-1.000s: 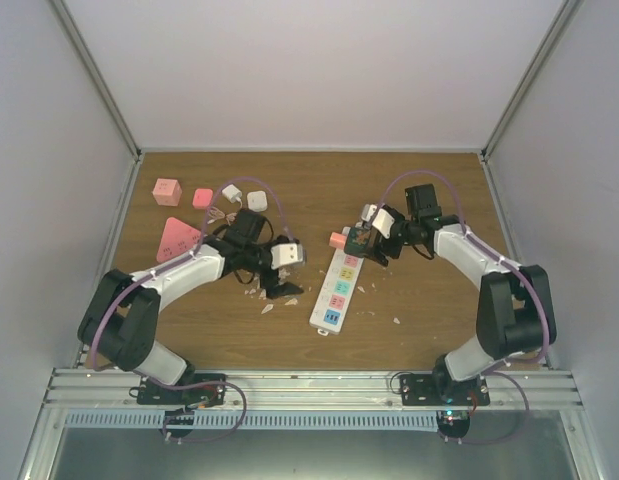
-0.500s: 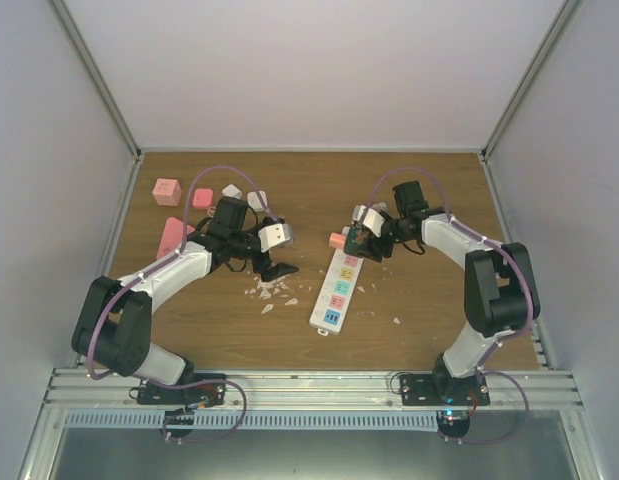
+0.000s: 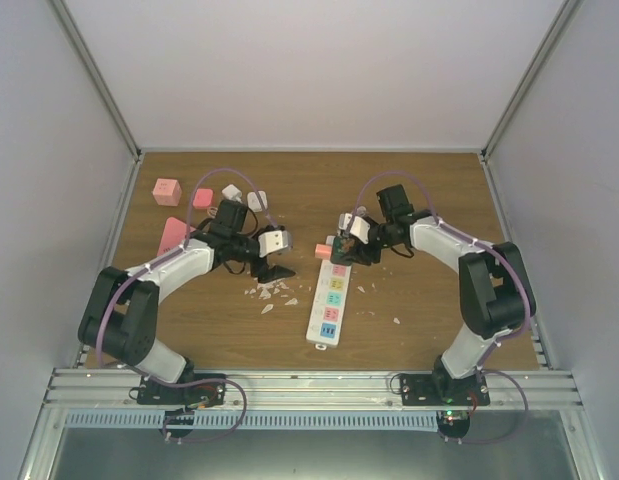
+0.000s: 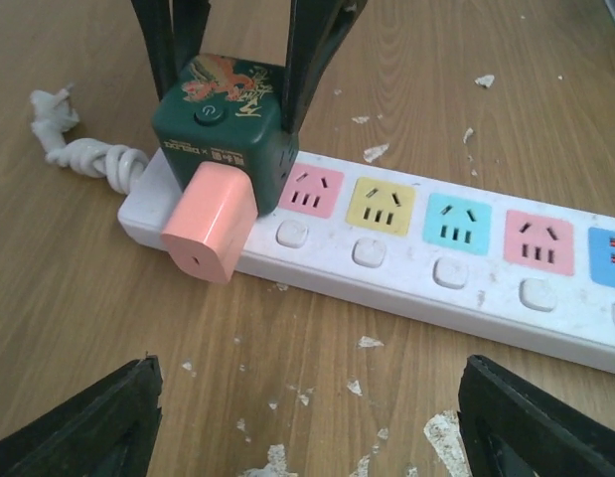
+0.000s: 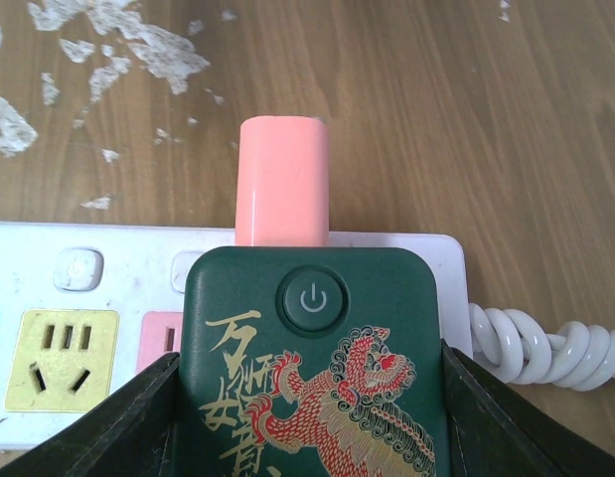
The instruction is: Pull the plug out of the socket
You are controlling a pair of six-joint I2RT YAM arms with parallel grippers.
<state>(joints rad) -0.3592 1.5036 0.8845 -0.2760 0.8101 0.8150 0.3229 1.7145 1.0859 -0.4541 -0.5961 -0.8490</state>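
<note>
Held the left gripper (image 4: 307, 397) low beside the socket (image 4: 406, 268), fingers spread wide, empty. Straddled the green cube (image 4: 223, 124) at the socket's cord end with the right gripper (image 5: 307, 407); could not tell whether it gripped. Found the pink plug (image 4: 210, 224) seated in that cube's side. Showed flake-strewn wooden table (image 3: 429, 200), bare right of the socket.

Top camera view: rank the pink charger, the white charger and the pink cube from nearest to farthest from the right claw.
From the right claw:
1. Pink charger, right beside it at the far end of the socket.
2. White charger, farther left, toward the back.
3. Pink cube, far left, back corner.
</note>
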